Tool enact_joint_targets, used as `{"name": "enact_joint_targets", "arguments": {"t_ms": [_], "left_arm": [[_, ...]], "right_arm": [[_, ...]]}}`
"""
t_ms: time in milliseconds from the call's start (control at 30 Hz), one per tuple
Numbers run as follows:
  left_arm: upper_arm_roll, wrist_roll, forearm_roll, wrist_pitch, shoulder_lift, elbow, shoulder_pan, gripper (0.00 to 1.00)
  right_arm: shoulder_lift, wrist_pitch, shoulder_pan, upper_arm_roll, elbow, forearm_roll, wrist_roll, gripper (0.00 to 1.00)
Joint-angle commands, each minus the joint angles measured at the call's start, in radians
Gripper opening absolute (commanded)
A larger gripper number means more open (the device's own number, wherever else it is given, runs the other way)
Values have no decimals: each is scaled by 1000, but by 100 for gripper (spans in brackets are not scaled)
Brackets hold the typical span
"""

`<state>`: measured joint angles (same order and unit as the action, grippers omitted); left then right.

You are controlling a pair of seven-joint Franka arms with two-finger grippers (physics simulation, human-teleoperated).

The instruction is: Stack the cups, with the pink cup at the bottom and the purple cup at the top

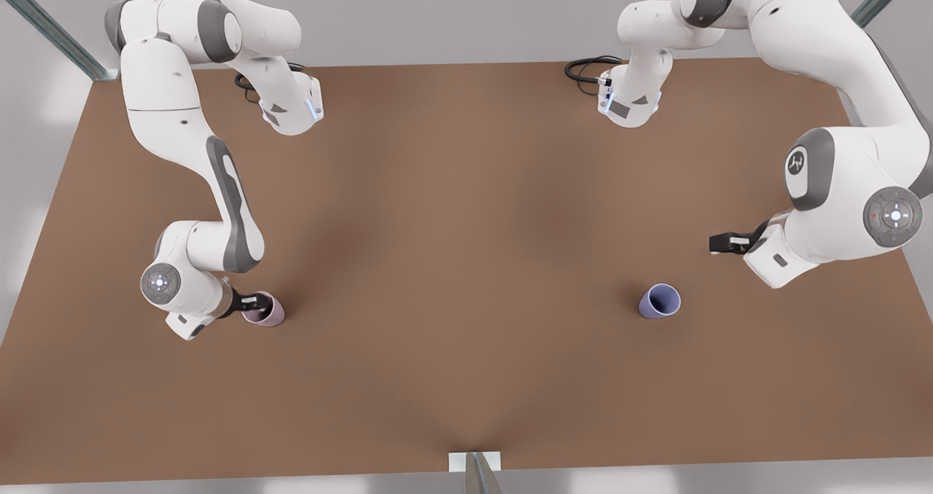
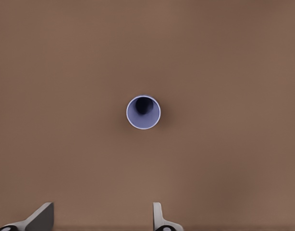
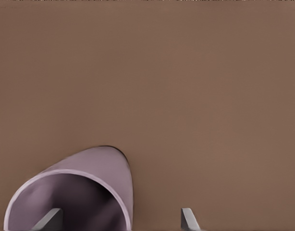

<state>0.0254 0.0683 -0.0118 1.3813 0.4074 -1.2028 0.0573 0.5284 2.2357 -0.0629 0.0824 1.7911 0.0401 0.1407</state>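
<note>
Right jaws [image 1: 255,303] astride pink cup [image 1: 267,312] rim

The small tapered mauve-pink cup [image 1: 265,310] stands on the flat brown table [image 1: 466,246] at the front view's left; the small tapered lavender-purple cup [image 1: 660,302] stands well apart at its right, both near the front edge

One pink cup [image 1: 266,312]; one purple cup [image 1: 660,302]; two arms.
</note>
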Motion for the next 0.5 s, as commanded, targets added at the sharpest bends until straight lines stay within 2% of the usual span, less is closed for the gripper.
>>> {"name": "enact_joint_targets", "arguments": {"t_ms": [0, 33, 167, 267, 333, 467], "left_arm": [[1, 4, -1, -2, 1, 0, -1, 100], [1, 4, -1, -2, 1, 0, -1, 100], [-1, 4, -1, -4, 1, 0, -2, 100], [1, 4, -1, -4, 4, 0, -2, 100], [1, 4, -1, -4, 4, 0, -2, 100], [1, 2, -1, -4, 4, 0, -2, 100]], "right_arm": [[-1, 35, 0, 0, 2, 1, 28, 85], [-1, 35, 2, -1, 11, 1, 28, 80], [8, 105, 2, -1, 59, 3, 30, 77], [16, 107, 0, -1, 59, 20, 30, 68], [19, 107, 0, -1, 56, 20, 30, 58], [19, 111, 0, -3, 54, 21, 30, 48]]}}
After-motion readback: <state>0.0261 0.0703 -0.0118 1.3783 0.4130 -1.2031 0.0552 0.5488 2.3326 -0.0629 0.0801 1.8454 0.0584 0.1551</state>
